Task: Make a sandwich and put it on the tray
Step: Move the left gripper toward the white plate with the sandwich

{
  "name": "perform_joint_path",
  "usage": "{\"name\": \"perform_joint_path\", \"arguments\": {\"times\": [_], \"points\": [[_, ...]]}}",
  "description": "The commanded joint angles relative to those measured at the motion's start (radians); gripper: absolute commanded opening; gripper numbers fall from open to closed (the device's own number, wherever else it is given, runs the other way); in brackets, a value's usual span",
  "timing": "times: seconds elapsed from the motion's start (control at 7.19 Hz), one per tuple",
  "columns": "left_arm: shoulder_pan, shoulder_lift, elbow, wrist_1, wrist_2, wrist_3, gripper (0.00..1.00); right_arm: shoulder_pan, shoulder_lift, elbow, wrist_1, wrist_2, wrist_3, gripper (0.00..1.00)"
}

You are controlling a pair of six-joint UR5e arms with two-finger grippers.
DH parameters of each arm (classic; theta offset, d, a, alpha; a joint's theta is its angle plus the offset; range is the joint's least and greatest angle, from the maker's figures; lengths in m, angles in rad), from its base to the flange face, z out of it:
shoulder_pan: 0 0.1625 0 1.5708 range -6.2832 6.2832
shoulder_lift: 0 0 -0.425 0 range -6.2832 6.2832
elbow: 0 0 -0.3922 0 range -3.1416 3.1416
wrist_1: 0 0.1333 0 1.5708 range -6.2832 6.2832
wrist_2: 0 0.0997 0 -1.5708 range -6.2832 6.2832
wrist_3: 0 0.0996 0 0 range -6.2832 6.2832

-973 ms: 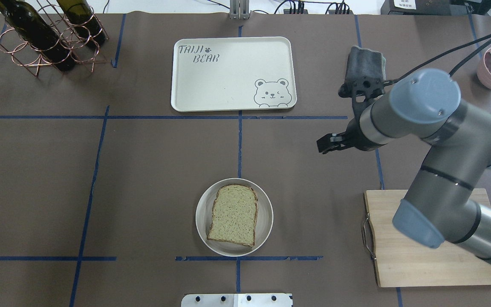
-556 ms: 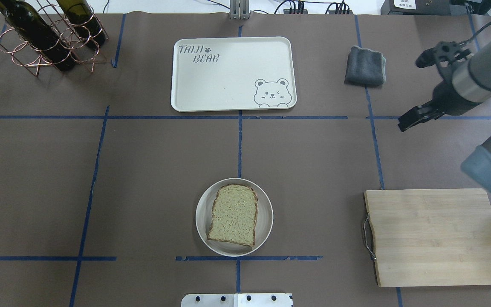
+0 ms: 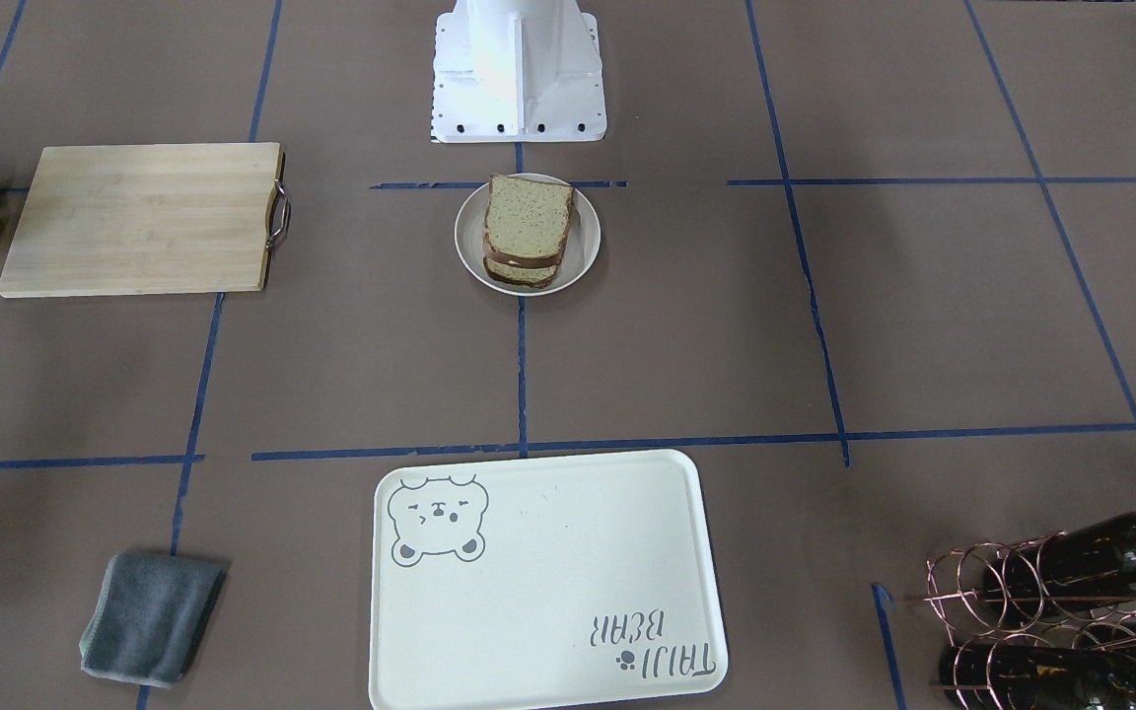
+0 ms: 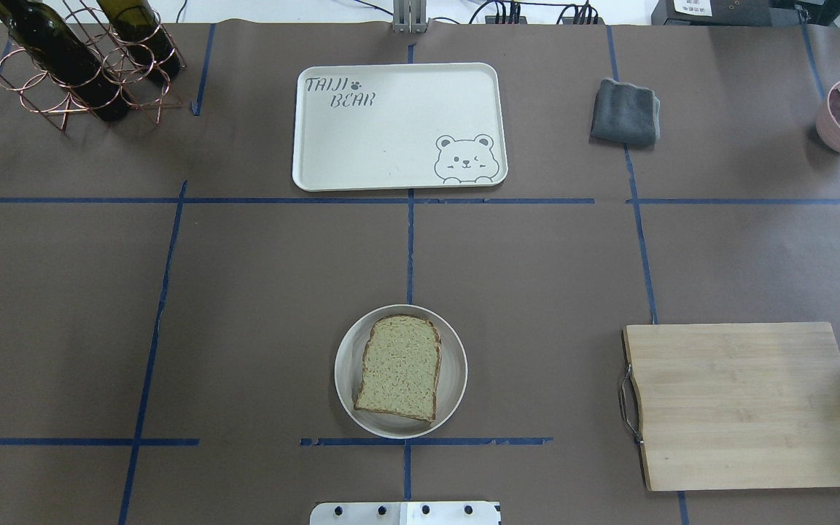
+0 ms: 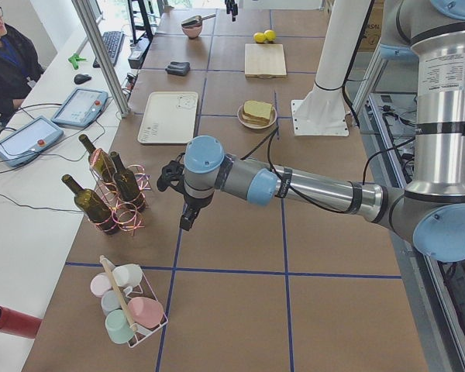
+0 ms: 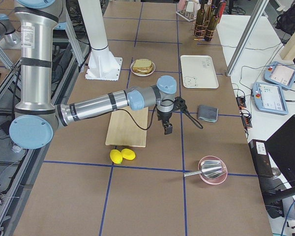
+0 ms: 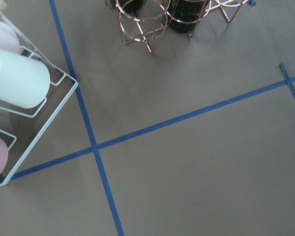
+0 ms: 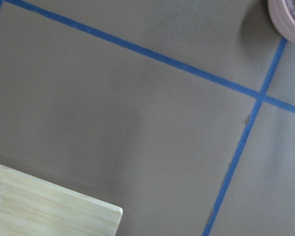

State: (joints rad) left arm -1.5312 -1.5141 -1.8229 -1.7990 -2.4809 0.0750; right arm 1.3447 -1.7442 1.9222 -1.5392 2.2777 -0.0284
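Sandwich (image 4: 399, 367) stacked on plate (image 4: 456, 372), well apart from both jaws, roughly between them. Tray (image 4: 391, 124) not yet loaded.
You: come in low, pinch both slices across crusts, lift level so stack doesn't shear, set flat mid-tray.
L arm (image 5: 318, 190) stretched out, wrist down, left jaws over tabletop beside wine rack (image 5: 116, 194).
R arm (image 6: 98, 105) same, right jaws just off cutting board (image 6: 120, 132).
Jaws apart or together: can't tell, either side.

Robotics lab, tape-gridded table (image 4: 245, 277), teach pendant (image 5: 81, 106), person (image 5: 4, 66) by keyboard (image 5: 111, 46)
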Motion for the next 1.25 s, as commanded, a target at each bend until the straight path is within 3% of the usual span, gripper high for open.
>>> {"name": "perform_joint_path", "arguments": {"times": [0.0,0.42,0.83,1.11], "points": [[0.133,-0.001,-0.009,-0.211,-0.020,-0.094,1.00,0.074,-0.084,-0.003,0.005,0.019,-0.086,1.00],[0.409,-0.087,-0.022,-0.419,0.016,-0.682,1.00,0.145,-0.121,-0.002,0.002,0.072,-0.116,1.00],[0.688,-0.205,-0.076,-0.434,0.205,-1.126,1.00,0.145,-0.118,-0.002,0.004,0.072,-0.107,1.00],[0.869,-0.291,-0.073,-0.431,0.365,-1.298,1.00,0.145,-0.118,-0.002,0.004,0.072,-0.107,1.00]]}}
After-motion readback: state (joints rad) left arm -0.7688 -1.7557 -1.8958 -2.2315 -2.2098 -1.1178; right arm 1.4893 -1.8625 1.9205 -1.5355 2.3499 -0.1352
